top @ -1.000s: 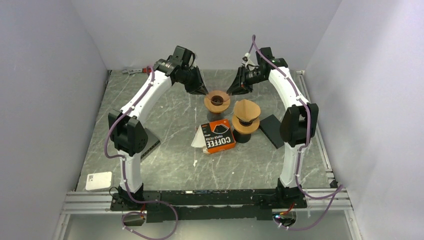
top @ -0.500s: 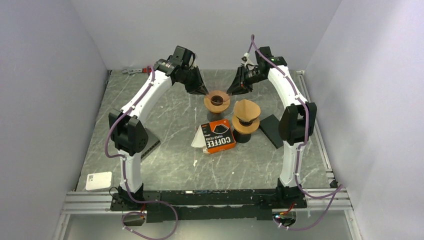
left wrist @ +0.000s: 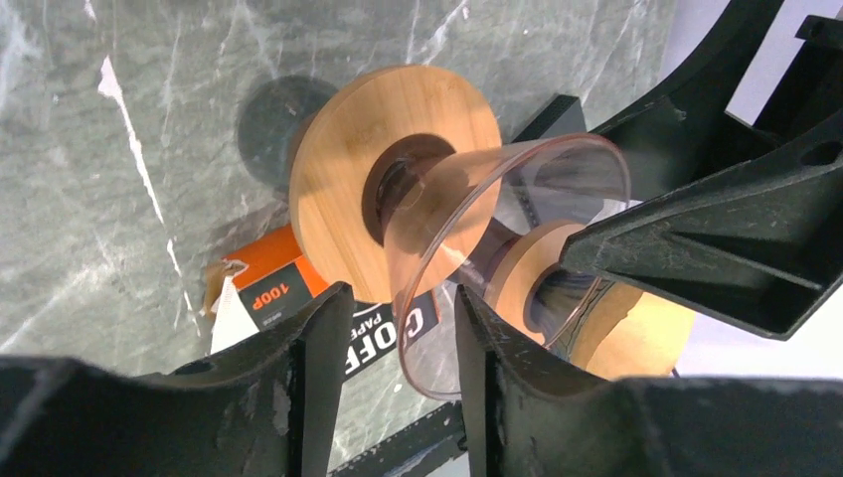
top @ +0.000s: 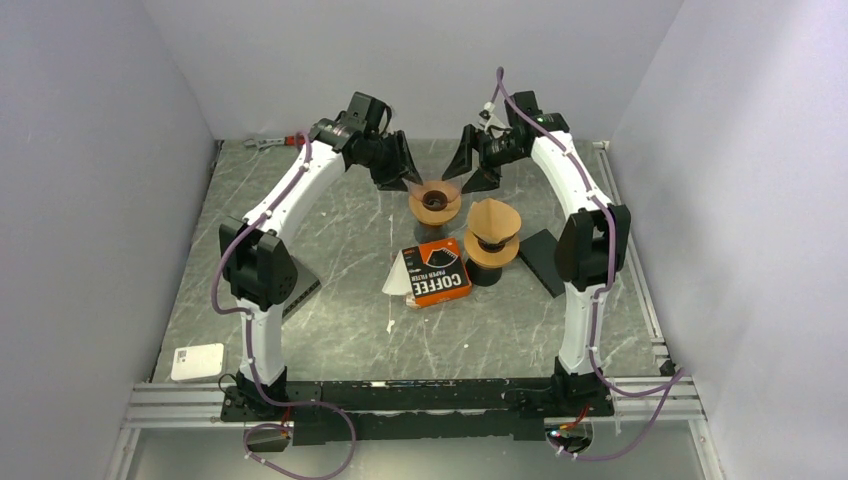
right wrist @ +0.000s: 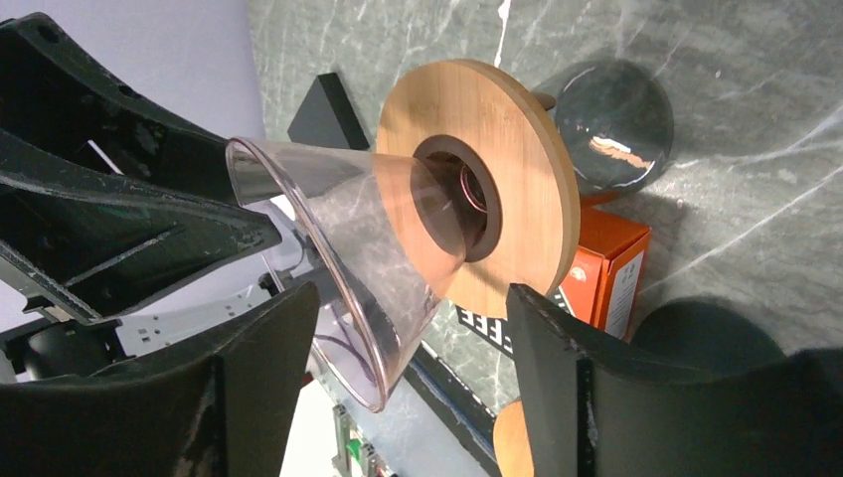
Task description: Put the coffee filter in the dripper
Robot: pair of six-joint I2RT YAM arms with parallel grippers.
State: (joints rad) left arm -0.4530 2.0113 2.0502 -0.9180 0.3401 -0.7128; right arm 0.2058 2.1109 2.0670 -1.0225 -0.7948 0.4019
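A clear cone dripper (top: pixel 434 200) with a round wooden collar stands at the far middle of the table, between both grippers. My left gripper (top: pixel 405 172) is open. In the left wrist view the dripper's (left wrist: pixel 398 179) clear rim passes between the fingers of the left gripper (left wrist: pixel 403 298) with room on both sides. My right gripper (top: pixel 470 165) is wide open, and the dripper's (right wrist: pixel 348 258) rim lies loose between the right gripper's (right wrist: pixel 413 298) fingers. A brown paper coffee filter (top: pixel 493 218) sits in a second dripper (top: pixel 490 255) to the right.
An orange coffee filter box (top: pixel 438 272) lies in front of the drippers, with white paper (top: pixel 397 275) at its left. Black flat pads lie at the right (top: pixel 545 260) and left (top: pixel 300 285). A white block (top: pixel 197 361) rests near the front left edge.
Both grippers have opened; a moment ago they were pinched on opposite sides of the dripper's rim. The dripper has stayed in place.
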